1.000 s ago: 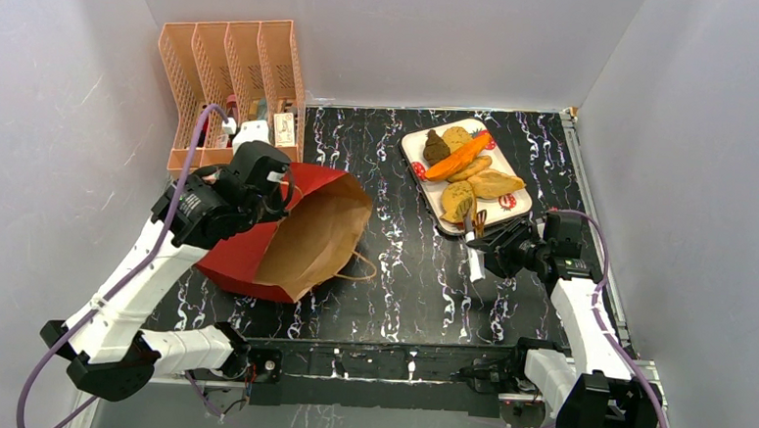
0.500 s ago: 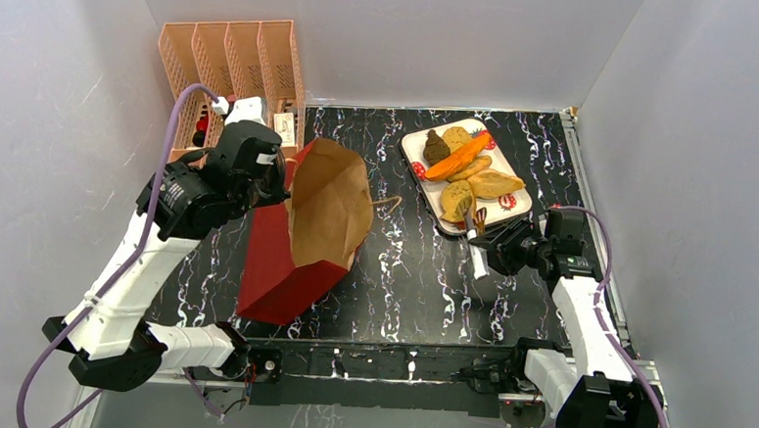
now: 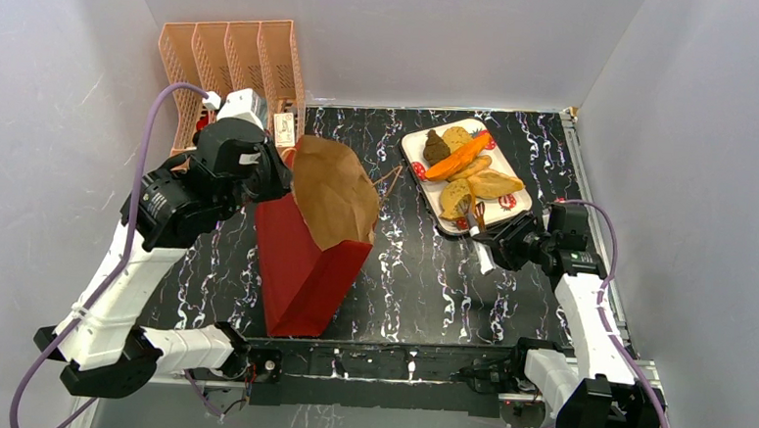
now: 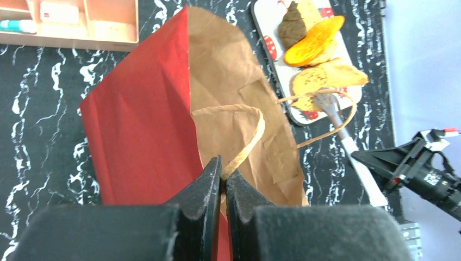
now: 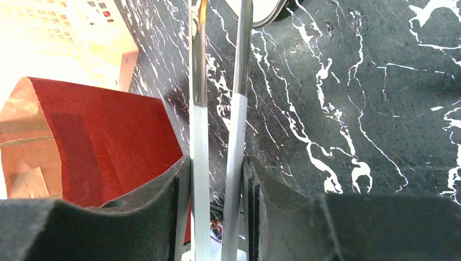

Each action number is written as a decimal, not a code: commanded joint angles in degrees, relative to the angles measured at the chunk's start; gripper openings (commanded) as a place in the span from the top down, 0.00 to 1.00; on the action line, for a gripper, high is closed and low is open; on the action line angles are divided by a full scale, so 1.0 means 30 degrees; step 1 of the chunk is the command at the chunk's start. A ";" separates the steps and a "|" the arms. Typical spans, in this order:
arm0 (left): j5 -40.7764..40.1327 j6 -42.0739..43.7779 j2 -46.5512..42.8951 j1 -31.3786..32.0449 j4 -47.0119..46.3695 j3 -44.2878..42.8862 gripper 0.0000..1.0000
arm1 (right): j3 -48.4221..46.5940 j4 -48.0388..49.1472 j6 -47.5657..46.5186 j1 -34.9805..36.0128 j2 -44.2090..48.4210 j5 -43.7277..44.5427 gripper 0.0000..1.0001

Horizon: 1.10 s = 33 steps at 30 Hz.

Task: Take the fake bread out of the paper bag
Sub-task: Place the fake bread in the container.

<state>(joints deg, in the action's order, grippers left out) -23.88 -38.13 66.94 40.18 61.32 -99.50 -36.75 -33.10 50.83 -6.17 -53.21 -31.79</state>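
I'm gripping the handle of the red paper bag (image 3: 304, 269) with the left end effector (image 4: 223, 179) clamped tight, the right end effector (image 5: 217, 179) squeezing tongs (image 5: 198, 136) by the plate (image 3: 414, 142) of fake bread (image 3: 466, 165), and I'm wanting that mouth tilted open toward the tongs.

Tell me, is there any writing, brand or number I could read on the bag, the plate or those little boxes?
Nothing here is legible.
red bag: plain, no print.
tongs: plain too.
plate: red marks on the rim, too small to read.
white box in the peach organiser: label too blurred to read.
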 commanded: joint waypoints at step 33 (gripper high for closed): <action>0.4731 0.1616 -0.1480 -0.0123 -0.6510 0.1634 1.00 | -0.2302 0.0559 -0.0559 -0.0109 -0.0128 0.1162 0.68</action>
<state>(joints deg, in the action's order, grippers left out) -11.09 -33.04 65.08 40.18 42.85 -95.77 -43.31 -34.98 49.58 -6.17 -55.11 -28.38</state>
